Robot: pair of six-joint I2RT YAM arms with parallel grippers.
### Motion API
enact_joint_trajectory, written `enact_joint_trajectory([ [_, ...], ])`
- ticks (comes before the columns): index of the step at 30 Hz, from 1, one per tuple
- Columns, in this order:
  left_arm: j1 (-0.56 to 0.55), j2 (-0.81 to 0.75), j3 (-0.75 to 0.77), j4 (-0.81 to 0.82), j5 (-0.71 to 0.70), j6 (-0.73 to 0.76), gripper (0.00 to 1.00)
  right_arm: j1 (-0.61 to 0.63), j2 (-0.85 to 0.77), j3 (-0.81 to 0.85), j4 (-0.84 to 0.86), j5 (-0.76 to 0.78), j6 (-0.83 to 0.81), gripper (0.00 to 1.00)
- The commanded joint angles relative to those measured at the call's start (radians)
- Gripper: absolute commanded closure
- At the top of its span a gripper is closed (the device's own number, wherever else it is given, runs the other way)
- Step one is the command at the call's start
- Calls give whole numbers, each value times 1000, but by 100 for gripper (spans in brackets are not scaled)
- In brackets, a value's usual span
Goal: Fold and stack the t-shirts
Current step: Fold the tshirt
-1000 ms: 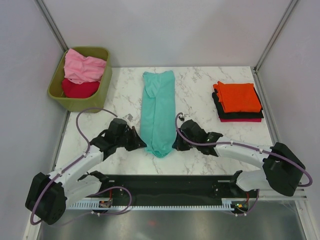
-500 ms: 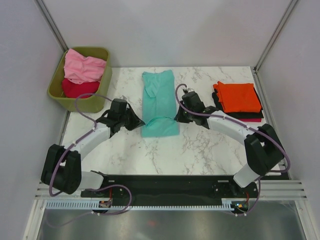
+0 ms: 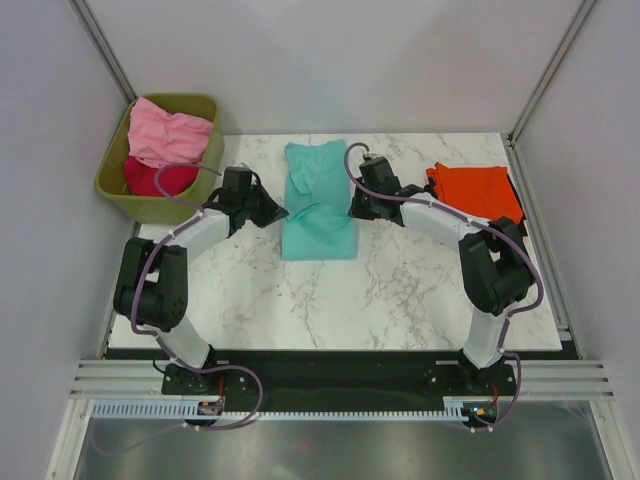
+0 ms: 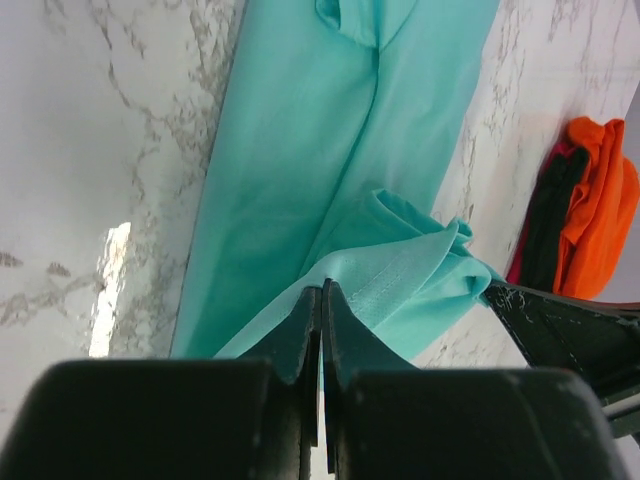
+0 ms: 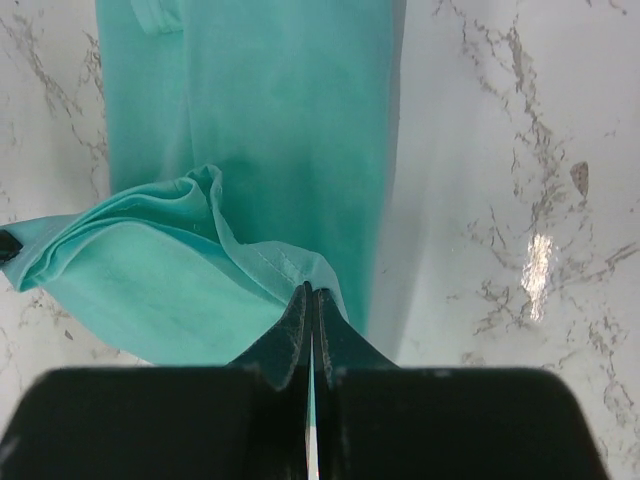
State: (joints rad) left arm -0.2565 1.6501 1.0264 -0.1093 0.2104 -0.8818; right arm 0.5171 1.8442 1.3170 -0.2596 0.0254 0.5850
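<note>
Left gripper (image 3: 281, 213) and right gripper (image 3: 351, 207) each pinch a hem corner of the teal t-shirt (image 3: 318, 238), jaws closed on cloth, so I can lay its lower half over the upper. It lies at the middle of the table (image 3: 400, 290), with the folded stack (image 3: 478, 190) near on its right.

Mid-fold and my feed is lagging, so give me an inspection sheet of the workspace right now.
Surface: white marble table.
Job's things: teal t-shirt in a long strip, near end lifted over it; folded stack, orange on top, at right; pink shirt over red shirt in green bin.
Clutter: nothing seen.
Grippers: left pincer and right pincer each shut on the teal t-shirt's hem.
Cables: purple cables loop along both arms.
Surroundings: grey walls, metal posts.
</note>
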Motion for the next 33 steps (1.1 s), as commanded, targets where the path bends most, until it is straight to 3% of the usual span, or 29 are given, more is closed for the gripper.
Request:
enact_joint_trajectory([
  [1,11,48,92,57,27,6,98,-17,35,99,6,-1,-39,100],
  [7,22,177,225,45,66,12,98,-38,127,223,-10,-8,-42,100],
  [9,33,233,292,40,101,23,86,-48,179,269,-15,-15,-43,96],
  [10,37,253,319,25,106,23,66,-54,200,324,-21,-24,-47,85],
  [11,40,272,348,5,104,29,19,-60,243,353,-30,-22,-42,68],
  [12,42,302,409,-60,80,40,2,-66,262,381,-53,-21,-39,42],
  [15,42,313,448,-102,74,76,0,-81,270,396,-52,-18,-31,37],
  [19,40,222,353,-92,30,80,1,-80,192,265,0,-10,-37,37],
  [22,34,148,223,-22,37,63,8,-80,106,155,54,-24,-36,36],
  [23,33,134,152,-3,41,55,15,-80,74,133,60,-22,-33,36],
  [26,20,65,26,69,46,43,25,-80,24,41,77,-70,-24,38],
  [33,-15,-45,-109,95,-28,132,30,-77,-68,-208,180,-107,6,39],
])
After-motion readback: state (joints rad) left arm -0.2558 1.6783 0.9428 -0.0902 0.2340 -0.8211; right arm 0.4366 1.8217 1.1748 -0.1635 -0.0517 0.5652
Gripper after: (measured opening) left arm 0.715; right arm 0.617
